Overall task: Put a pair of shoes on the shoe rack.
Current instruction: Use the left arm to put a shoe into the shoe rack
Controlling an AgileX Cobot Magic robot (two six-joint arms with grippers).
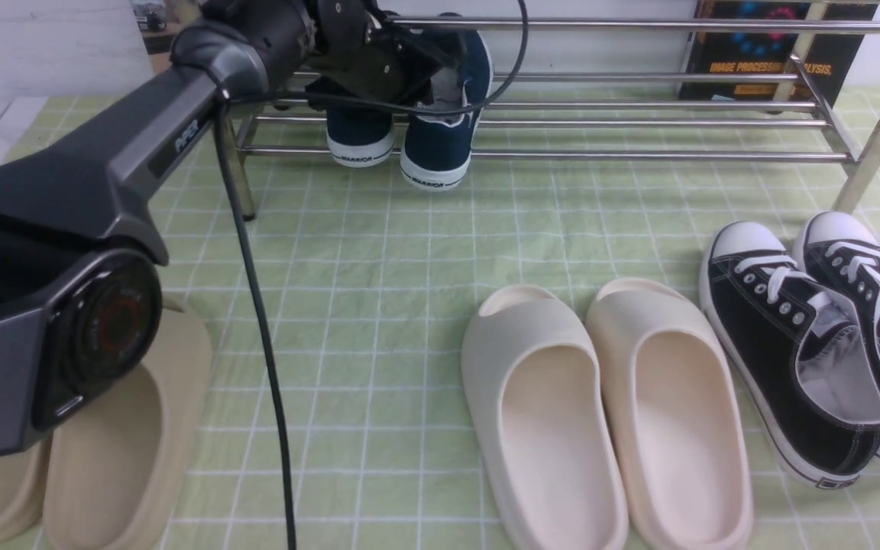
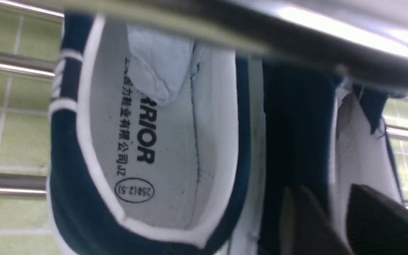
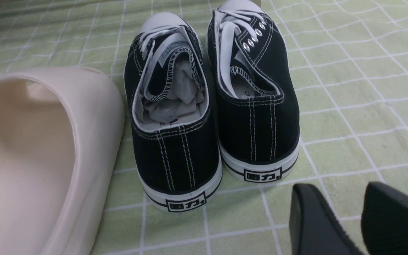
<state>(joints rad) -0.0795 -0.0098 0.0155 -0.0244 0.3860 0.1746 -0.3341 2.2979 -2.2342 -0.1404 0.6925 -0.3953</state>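
Green checked cloth [image 1: 333, 344] spreads open before the shiny steel rack [image 1: 638, 156], where two navy canvas slip-ons [image 1: 440, 145] sit, heels overhanging its front bar. Left fingers [image 2: 306, 223] stand parted around one's edge; right fingers [image 3: 313, 223], parted, hold nothing.

Rack [image 1: 638, 156] glossy metal; sneakers [image 1: 438, 145] matt cloth, apparently canvas.

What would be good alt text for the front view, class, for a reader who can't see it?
Two navy sneakers sit on a steel rack's lower bars, the left arm reaching over them; cream slides and black sneakers stand on green checked cloth.
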